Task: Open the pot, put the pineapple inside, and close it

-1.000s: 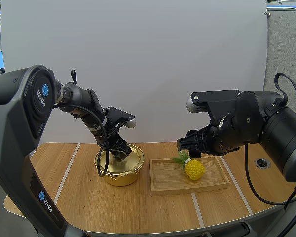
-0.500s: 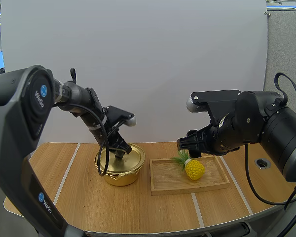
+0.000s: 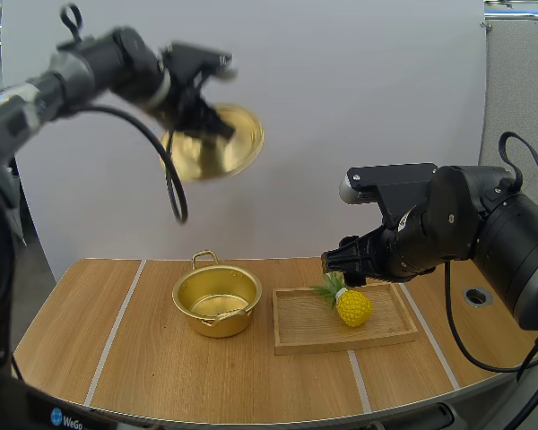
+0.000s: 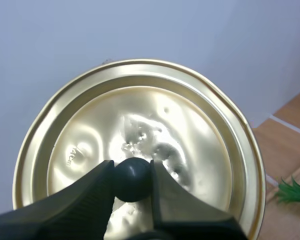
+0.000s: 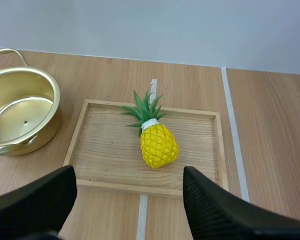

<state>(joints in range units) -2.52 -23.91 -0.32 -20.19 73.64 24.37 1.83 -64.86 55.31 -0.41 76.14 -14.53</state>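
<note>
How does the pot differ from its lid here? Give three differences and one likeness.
The pot stands upright on the table; the lid hangs tilted, high above. The left tool pinches the lid by its knob; nothing grips the pot. The pot is deep, the lid a shallow disc. Both are shiny gold metal.

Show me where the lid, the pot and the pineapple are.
lid [image 3: 224,152], high view, gold face
pot [image 3: 238,321], high view, outer wall
pineapple [image 5: 159,145], right wrist view, yellow body

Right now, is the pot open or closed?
Open. The left pincer holds the lid by its knob high in the air, and the pot stands uncovered with an empty inside.
</note>
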